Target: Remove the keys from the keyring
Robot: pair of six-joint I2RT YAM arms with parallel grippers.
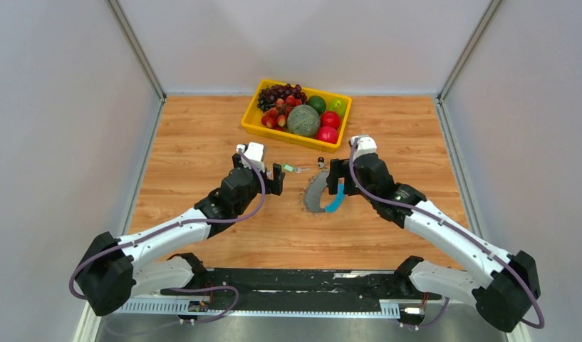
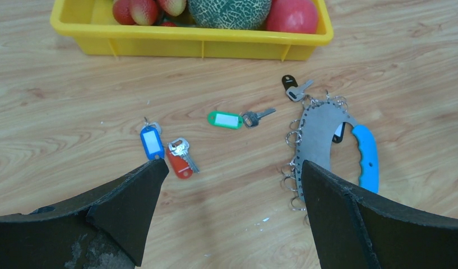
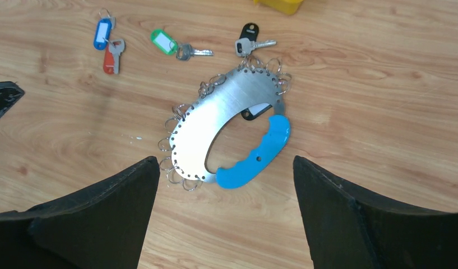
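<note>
The keyring [image 1: 318,191] lies flat on the table, a grey metal plate with a blue grip [image 1: 337,199] and small rings along its edge. It also shows in the left wrist view [image 2: 319,134] and the right wrist view [image 3: 215,126]. A blue key [image 2: 152,142], a red key [image 2: 179,159] and a green key [image 2: 226,119] lie loose to its left. A black key [image 2: 291,85] touches the rings at its far end. Another black tag [image 3: 254,112] lies in the loop's opening. My left gripper [image 1: 276,179] and right gripper [image 1: 335,178] are both open and empty, either side of the keyring.
A yellow tray [image 1: 251,122] of fruit, with grapes, a melon and apples, stands at the back behind the keys. Grey walls close in the table on the left, right and back.
</note>
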